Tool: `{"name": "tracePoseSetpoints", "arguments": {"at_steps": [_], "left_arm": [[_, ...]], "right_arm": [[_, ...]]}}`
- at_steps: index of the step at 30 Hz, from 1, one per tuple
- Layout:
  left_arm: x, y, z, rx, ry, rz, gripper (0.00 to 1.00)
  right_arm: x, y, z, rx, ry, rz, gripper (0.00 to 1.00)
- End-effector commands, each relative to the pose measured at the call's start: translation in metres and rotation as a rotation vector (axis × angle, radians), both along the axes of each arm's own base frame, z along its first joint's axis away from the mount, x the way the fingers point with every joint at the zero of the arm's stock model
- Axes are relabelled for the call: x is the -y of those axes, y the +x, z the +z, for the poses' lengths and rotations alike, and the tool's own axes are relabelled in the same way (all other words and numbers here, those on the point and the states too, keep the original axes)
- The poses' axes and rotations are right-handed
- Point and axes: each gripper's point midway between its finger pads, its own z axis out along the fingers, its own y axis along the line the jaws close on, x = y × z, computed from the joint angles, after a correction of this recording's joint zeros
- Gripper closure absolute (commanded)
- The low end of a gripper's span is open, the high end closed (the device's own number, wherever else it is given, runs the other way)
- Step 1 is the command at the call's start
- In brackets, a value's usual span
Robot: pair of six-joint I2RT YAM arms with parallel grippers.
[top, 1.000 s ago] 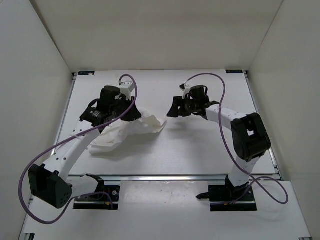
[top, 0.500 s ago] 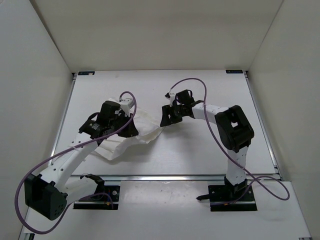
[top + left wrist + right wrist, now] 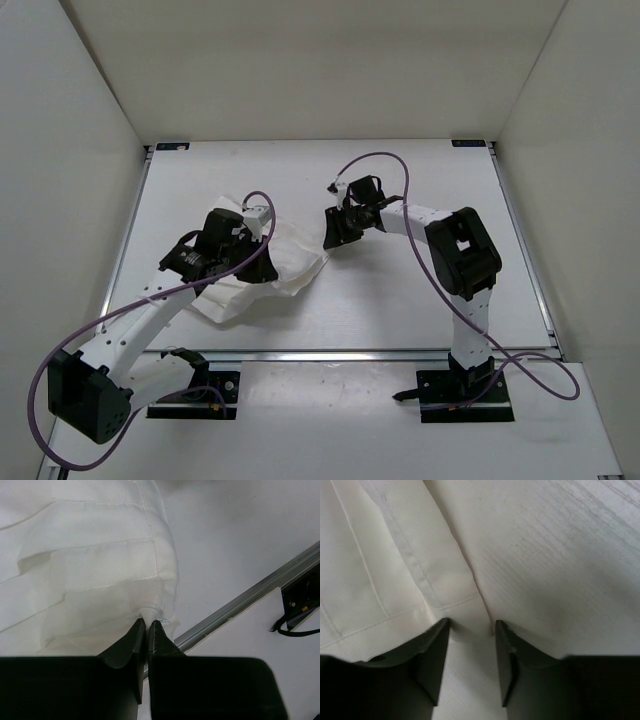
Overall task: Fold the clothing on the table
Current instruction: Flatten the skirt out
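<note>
The clothing (image 3: 295, 262) sits bunched up left of centre on the table (image 3: 400, 310), a bit nearer its front edge. The left gripper (image 3: 148, 630) is clamped tight on a pleated edge. The right gripper (image 3: 472, 626) has its jaws apart, straddling a hem corner. I'd seat that corner deep before pinching, then pull both ends apart evenly so it spreads flat.
</note>
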Motion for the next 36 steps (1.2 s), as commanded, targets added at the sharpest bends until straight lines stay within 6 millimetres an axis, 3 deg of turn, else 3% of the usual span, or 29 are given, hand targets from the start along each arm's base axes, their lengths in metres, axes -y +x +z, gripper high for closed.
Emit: {"name": "tracePoseSetpoints", "arguments": {"at_steps": [1, 3, 5, 6, 10, 14, 17, 21, 23, 24, 27, 28, 30, 31, 32, 36], "left_arm": [[0.002, -0.007, 0.006, 0.011, -0.029, -0.022, 1.0], [0.002, -0.006, 0.006, 0.006, -0.03, -0.016, 1.0], [0.002, -0.005, 0.004, 0.001, -0.028, -0.012, 1.0], [0.002, -0.004, 0.005, 0.007, -0.027, -0.011, 1.0], [-0.007, -0.002, -0.006, -0.017, -0.003, 0.017, 1.0], [-0.024, 0.002, -0.014, -0.031, 0.072, 0.054, 1.0], [-0.031, -0.002, -0.022, -0.058, 0.112, 0.069, 1.0], [-0.023, -0.008, -0.031, -0.109, 0.103, 0.03, 1.0], [-0.016, -0.008, -0.032, -0.113, 0.097, 0.005, 1.0], [-0.009, -0.003, -0.025, -0.094, 0.076, -0.017, 1.0], [0.003, -0.002, -0.025, -0.112, 0.082, -0.068, 1.0], [0.005, -0.003, -0.028, -0.133, 0.09, -0.075, 1.0], [0.006, -0.014, -0.043, -0.196, 0.105, -0.113, 1.0], [0.007, -0.022, -0.048, -0.229, 0.111, -0.137, 1.0], [0.005, -0.032, -0.056, -0.268, 0.124, -0.16, 1.0], [-0.006, -0.071, -0.089, -0.405, 0.213, -0.228, 1.0]], "right_arm": [[-0.004, -0.002, -0.007, -0.013, -0.017, 0.029, 0.65], [-0.004, -0.008, -0.011, -0.025, -0.036, 0.037, 0.68], [-0.007, -0.013, -0.017, -0.033, -0.042, 0.062, 0.8], [-0.008, -0.015, -0.019, -0.045, -0.042, 0.059, 0.96], [-0.001, -0.013, -0.01, -0.054, -0.02, 0.038, 1.0], [0.016, 0.005, 0.031, 0.042, 0.029, -0.051, 1.0], [0.052, 0.029, 0.071, 0.108, 0.06, -0.16, 1.0], [0.101, 0.034, 0.112, 0.189, 0.037, -0.258, 1.0], [0.133, 0.024, 0.116, 0.191, 0.024, -0.325, 0.99], [0.139, 0.02, 0.133, 0.236, 0.04, -0.34, 1.0], [0.161, -0.021, 0.113, 0.2, 0.043, -0.413, 1.0], [0.167, -0.026, 0.12, 0.222, 0.047, -0.436, 1.0], [0.172, -0.056, 0.096, 0.16, 0.028, -0.468, 1.0], [0.173, -0.066, 0.096, 0.154, 0.033, -0.474, 1.0], [0.172, -0.082, 0.079, 0.079, 0.033, -0.494, 1.0], [0.165, -0.121, 0.069, 0.04, 0.038, -0.508, 1.0]]}}
